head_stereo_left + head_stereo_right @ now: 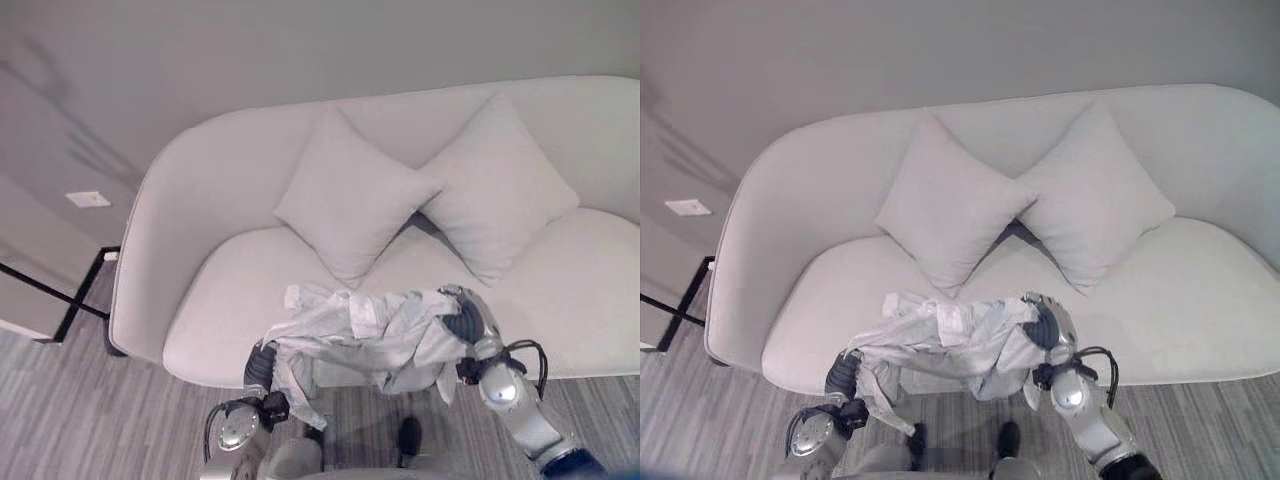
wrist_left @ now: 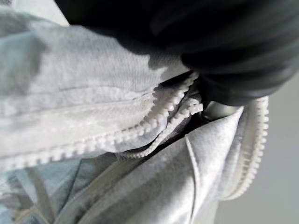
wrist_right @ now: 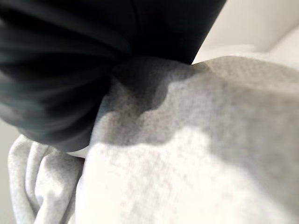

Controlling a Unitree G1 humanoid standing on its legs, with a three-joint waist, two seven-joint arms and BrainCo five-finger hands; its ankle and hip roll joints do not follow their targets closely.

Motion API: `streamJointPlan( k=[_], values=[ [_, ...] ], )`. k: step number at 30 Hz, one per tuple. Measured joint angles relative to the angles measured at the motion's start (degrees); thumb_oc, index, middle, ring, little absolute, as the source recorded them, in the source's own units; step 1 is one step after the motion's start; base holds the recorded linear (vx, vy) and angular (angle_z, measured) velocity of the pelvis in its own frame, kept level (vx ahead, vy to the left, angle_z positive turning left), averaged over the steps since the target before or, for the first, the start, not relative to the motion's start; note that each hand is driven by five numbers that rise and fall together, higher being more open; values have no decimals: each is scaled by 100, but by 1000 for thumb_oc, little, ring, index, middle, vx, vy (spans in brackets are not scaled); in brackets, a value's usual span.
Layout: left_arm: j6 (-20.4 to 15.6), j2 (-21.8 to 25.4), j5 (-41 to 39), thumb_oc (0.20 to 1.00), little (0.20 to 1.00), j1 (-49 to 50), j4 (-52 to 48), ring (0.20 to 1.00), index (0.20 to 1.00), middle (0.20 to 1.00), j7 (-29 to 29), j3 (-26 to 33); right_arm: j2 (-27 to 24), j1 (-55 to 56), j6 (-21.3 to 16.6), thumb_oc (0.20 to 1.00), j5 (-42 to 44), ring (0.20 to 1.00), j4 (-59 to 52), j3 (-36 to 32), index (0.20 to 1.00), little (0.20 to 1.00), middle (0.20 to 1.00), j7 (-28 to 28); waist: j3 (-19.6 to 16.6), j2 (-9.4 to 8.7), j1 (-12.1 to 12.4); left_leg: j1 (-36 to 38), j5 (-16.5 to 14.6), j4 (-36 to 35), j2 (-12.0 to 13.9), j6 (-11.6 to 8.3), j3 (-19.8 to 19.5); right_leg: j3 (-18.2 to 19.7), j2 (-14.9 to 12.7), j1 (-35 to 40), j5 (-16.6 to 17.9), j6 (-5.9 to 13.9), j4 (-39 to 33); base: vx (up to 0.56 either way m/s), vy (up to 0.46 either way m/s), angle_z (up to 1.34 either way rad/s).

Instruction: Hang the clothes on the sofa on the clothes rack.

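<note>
A light grey zip-up garment (image 1: 370, 325) lies bunched over the front edge of the pale sofa (image 1: 560, 290), stretched between my two hands. My left hand (image 1: 262, 365) is under its left end, with cloth draped over the dark wrist cover. My right hand (image 1: 465, 322) is buried in its right end. The left wrist view has the white zipper (image 2: 159, 121) and folds of the garment pressed against the dark cover (image 2: 224, 42). Grey fabric (image 3: 187, 163) lies right against the dark cover (image 3: 70, 60) in the right wrist view.
Two pale square cushions (image 1: 350, 195) (image 1: 495, 185) lean against the sofa back. The clothes rack's black pole shows left of the sofa, by the wall. A white plate (image 1: 88, 199) is on that wall.
</note>
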Motion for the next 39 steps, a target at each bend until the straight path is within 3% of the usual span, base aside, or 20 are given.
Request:
streamJointPlan(
  k=[5, 6, 7, 9, 11, 13, 14, 16, 17, 18, 20, 21, 22, 23, 25, 27, 29, 33, 34, 39],
  values=[
    [83, -117, -1, 200, 200, -243, 3, 200, 200, 200, -79, -678, -84, 27, -8, 200, 71, 200, 118, 0, 200, 200, 200, -47, -201, 356, -159, 71, 135, -197, 810, 2, 537, -109, -484, 150, 9, 638, 158, 11, 420, 51],
    [90, -264, 9, 200, 200, -150, -40, 200, 200, 200, -93, -813, -215, 201, -56, 200, 124, 200, 106, -77, 200, 200, 200, -88, -330, 620, -158, 23, -30, -181, 891, -204, 542, -75, -647, 264, 105, 1028, 193, 40, 665, 56],
    [127, -218, 15, 200, 200, -161, -22, 200, 200, 200, -110, -845, -134, 258, -48, 200, 138, 200, 197, -90, 200, 200, 200, -108, -339, 569, -166, 73, -147, -185, 708, -887, 525, -128, -855, 366, 129, 1131, 177, 39, 493, 61],
    [188, 138, 16, 200, 200, -174, 5, 200, 200, 200, -115, -772, 336, 481, -6, 200, 202, 200, 290, 36, 200, 200, 200, -69, -390, -39, -135, -142, -393, 126, 56, -647, 500, 14, -1429, 385, 108, 635, 190, 24, 389, 44],
    [207, 654, 88, 200, 200, -178, 131, 200, 200, 200, -88, -717, 796, 757, -41, 200, 211, 200, 255, -30, 200, 200, 200, -7, -439, -323, -28, -390, -670, 630, -91, -417, 431, 14, -1523, 488, 549, 571, 430, 0, 652, 61],
    [241, 741, 225, 200, 200, -271, 231, 200, 200, 200, -69, -840, 855, 908, 16, 200, 210, 200, 225, -60, 200, 200, 200, 4, -479, -412, -55, -536, -810, 1029, -343, -259, 341, 67, -1664, 530, 943, 362, 543, -48, 524, 62],
    [242, 752, 424, 200, 200, -276, 264, 200, 200, 200, -49, -847, 894, 871, 34, 200, 212, 200, 304, -69, 200, 200, 200, 13, -463, -467, 5, -546, -883, 1145, -538, -143, 443, 126, -1879, 416, 1454, 567, 758, -60, 531, 31],
    [276, 798, 659, 200, 200, -330, 283, 200, 200, 200, -54, -961, 924, 862, 93, 200, 227, 200, 302, -110, 200, 200, 200, 11, -428, -520, -21, -537, -959, 1273, -745, 90, 617, 167, -2139, 281, 1967, 567, 1044, -43, 518, 17],
    [301, 847, 747, 200, 200, -267, 262, 200, 200, 200, -12, -910, 961, 820, 118, 200, 234, 200, 319, -41, 200, 200, 200, 10, -442, -593, 34, -503, -1007, 1275, -888, 268, 784, -35, -2345, -36, 1926, 711, 1501, 11, 735, -5],
    [337, 944, 728, 200, 200, -120, 101, 200, 200, 200, 8, -810, 1027, 746, 140, 200, 248, 200, 314, -5, 200, 200, 200, 7, -379, -682, 62, -508, -1053, 1386, -1002, 411, 898, -319, -2444, -41, 2472, 100, 1577, 28, 581, -9],
    [361, 1029, 676, 200, 200, -9, -38, 200, 200, 200, -1, -681, 1118, 819, 159, 200, 354, 200, 286, -9, 200, 200, 200, -35, -327, -665, -30, -486, -1099, 1384, -1104, 587, 870, -163, -2487, -35, 2471, 54, 1827, 37, 369, 38],
    [401, 913, 544, 200, 200, -5, 17, 200, 200, 200, 65, -528, 1183, 918, 167, 200, 478, 200, 318, -22, 200, 200, 200, -20, -313, -620, -26, -389, -1065, 1273, -1147, 751, 741, 27, -2267, -160, 1154, 677, 2392, 79, 429, 49],
    [402, 885, 476, 200, 200, 54, 7, 200, 200, 200, 109, -450, 1187, 948, 163, 200, 530, 200, 305, -8, 200, 200, 200, -10, -278, -540, 33, -307, -1080, 1146, -1130, 845, 652, 42, -1995, -212, 579, 774, 2663, 130, 386, 67],
    [410, 965, 373, 200, 200, 237, -91, 200, 200, 200, 120, -434, 1179, 1049, 122, 200, 683, 200, 224, 27, 200, 200, 200, 24, -223, -424, 36, 21, -811, 552, -1144, 1147, 516, -14, -1240, -266, -453, 632, 3216, 96, 247, 44],
    [446, 955, 373, 200, 200, 386, -203, 200, 200, 200, 114, -492, 1074, 969, 97, 200, 758, 200, 284, 20, 200, 200, 200, 25, -175, -336, 16, 188, -686, 281, -1159, 1195, 322, -71, -414, -416, -1011, 394, 3286, 80, 154, 54],
    [486, 834, 379, 200, 200, 391, -206, 200, 200, 200, 88, -497, 938, 900, 76, 200, 797, 200, 301, -7, 200, 200, 200, 22, -145, -403, 1, 159, -596, 199, -1349, 1167, 72, -45, 145, -789, -1160, 435, 3089, 86, 124, 71],
    [508, 837, 402, 200, 200, 345, -193, 200, 200, 200, 38, -508, 929, 898, 33, 200, 865, 200, 324, -6, 200, 200, 200, 13, -78, -431, -111, 124, -511, 195, -1377, 1137, -270, 430, 594, -862, -1215, 487, 2660, 32, 45, 111],
    [594, 853, 537, 200, 200, 220, -78, 200, 200, 200, -97, -626, 925, 956, -5, 200, 899, 200, 638, -149, 200, 200, 200, -77, -52, -842, -222, 77, -324, 30, -1912, 1046, -1356, 667, 643, -720, -850, 629, 1676, 98, -34, 158],
    [624, 856, 639, 200, 200, 212, -98, 200, 200, 200, -118, -634, 902, 1051, 4, 200, 902, 200, 720, -283, 200, 200, 200, -111, -71, -881, -228, 154, -253, -14, -1960, 928, -1530, 619, 657, -584, -564, 233, 1390, 163, -42, 98],
    [691, 862, 681, 200, 200, 364, -131, 200, 200, 200, -113, -469, 904, 855, -7, 200, 918, 200, 730, -273, 200, 200, 200, -109, -80, -573, -114, 379, -447, -94, -1747, 788, -1341, 736, 888, -233, -530, 84, 1022, 168, -24, -9]
  ],
)
